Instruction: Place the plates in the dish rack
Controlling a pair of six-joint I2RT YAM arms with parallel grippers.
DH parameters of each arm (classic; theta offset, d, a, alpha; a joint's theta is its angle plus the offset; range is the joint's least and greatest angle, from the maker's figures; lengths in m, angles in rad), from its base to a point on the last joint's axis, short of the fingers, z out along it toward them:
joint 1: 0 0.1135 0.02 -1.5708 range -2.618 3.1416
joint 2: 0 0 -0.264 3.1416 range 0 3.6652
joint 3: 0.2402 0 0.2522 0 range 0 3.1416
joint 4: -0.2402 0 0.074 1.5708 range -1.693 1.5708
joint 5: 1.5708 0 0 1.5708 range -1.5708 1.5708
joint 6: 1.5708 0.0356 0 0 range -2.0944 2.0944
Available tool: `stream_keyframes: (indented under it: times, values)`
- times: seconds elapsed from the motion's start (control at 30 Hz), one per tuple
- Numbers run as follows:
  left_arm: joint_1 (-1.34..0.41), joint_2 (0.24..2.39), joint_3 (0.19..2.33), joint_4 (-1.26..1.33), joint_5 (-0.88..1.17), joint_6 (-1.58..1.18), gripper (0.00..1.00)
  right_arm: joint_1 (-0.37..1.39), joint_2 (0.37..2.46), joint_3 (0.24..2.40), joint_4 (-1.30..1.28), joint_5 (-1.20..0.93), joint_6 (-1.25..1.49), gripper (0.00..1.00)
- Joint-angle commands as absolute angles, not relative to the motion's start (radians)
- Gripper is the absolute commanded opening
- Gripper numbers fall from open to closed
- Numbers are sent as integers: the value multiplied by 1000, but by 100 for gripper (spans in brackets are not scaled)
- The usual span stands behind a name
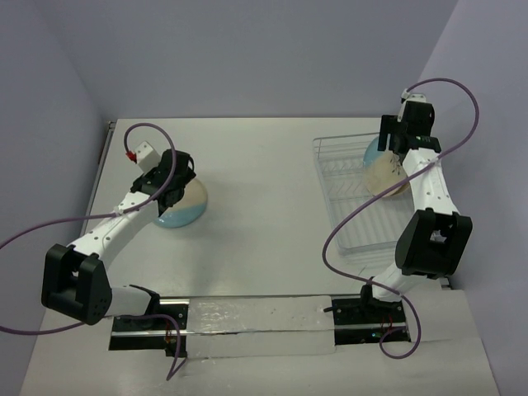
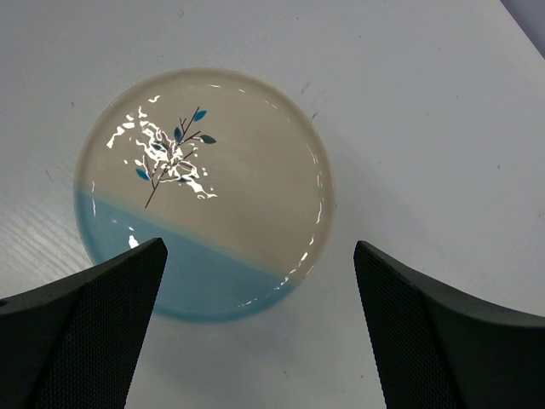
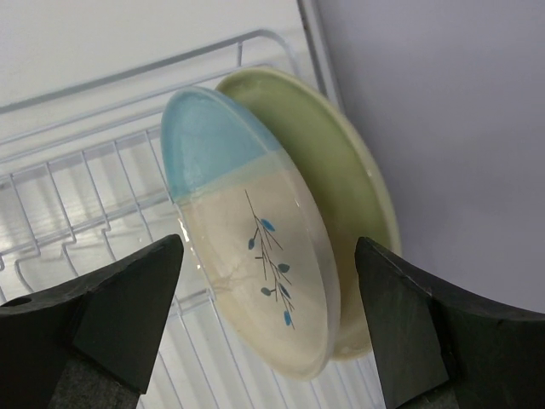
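A cream and light blue plate (image 2: 204, 192) with a dark sprig lies flat on the white table; it also shows under the left arm in the top view (image 1: 188, 208). My left gripper (image 2: 255, 328) is open above its near edge, empty. In the clear dish rack (image 3: 77, 183) (image 1: 351, 206) a cream and blue plate (image 3: 255, 247) stands on edge, leaning against a pale green plate (image 3: 349, 179) behind it. My right gripper (image 3: 268, 319) is open, its jaws on either side of the two standing plates without touching them. In the top view the right gripper (image 1: 398, 147) hides part of those plates.
The rack lies at the table's right side near the purple-grey wall (image 1: 487, 99). Thin rack tines (image 3: 128, 204) run left of the standing plates. A clear strip (image 1: 256, 323) lies between the arm bases.
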State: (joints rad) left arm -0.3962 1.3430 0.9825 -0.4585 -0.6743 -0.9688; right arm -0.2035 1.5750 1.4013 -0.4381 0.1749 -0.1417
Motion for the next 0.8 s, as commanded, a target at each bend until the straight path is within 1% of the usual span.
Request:
stream_keyframes:
  times: [0.0, 0.27, 0.4, 0.53, 0.67, 0.77]
  values:
    - [-390, 1326, 990, -420, -689, -949, 99, -209, 1527, 1455, -375, 242, -119, 90]
    - [-390, 1341, 985, -368, -693, -928, 99, -207, 1517, 1506, -383, 303, -90, 91]
    - [-381, 1350, 983, -335, -704, -899, 99, -207, 1500, 1552, -406, 291, -48, 96]
    - [-316, 1342, 946, -214, -612, -856, 99, -207, 1506, 1587, -419, 324, 37, 100]
    - [-266, 1365, 957, -188, -608, -856, 99, -198, 1561, 1711, -481, 249, 127, 100]
    - [-257, 1359, 939, -150, -621, -854, 99, -152, 1584, 1780, -512, 228, 139, 100]
